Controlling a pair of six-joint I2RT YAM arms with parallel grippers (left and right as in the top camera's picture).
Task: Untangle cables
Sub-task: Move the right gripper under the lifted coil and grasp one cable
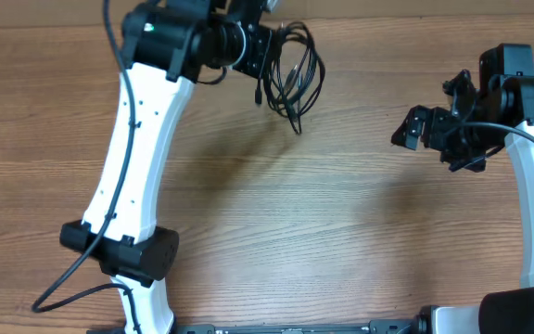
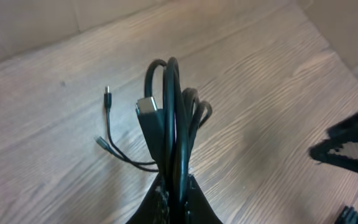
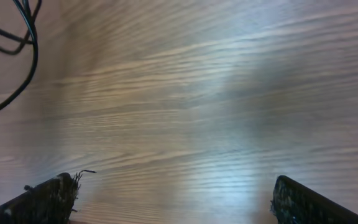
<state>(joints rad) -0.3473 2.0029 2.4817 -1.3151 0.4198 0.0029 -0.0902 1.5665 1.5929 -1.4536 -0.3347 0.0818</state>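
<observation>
The cables [image 1: 297, 76] are a bundle of thin black looped cords at the back of the table, just right of centre. My left gripper [image 1: 269, 57] is shut on the bundle and holds it up off the wood. In the left wrist view the cables [image 2: 171, 118] rise from between the fingers [image 2: 178, 186], with a flat plug beside them and two loose ends with small plugs [image 2: 107, 93] hanging to the left. My right gripper [image 1: 413, 128] is open and empty at the right. In the right wrist view its fingers [image 3: 173, 199] are wide apart over bare wood, with cable loops [image 3: 17, 37] at top left.
The wooden table [image 1: 323, 232] is bare, the cables held above it. A pale wall or board [image 2: 42, 25] runs along the table's far edge. The left arm's white link [image 1: 133, 148] crosses the left side. The right arm's base [image 1: 527, 306] stands at bottom right.
</observation>
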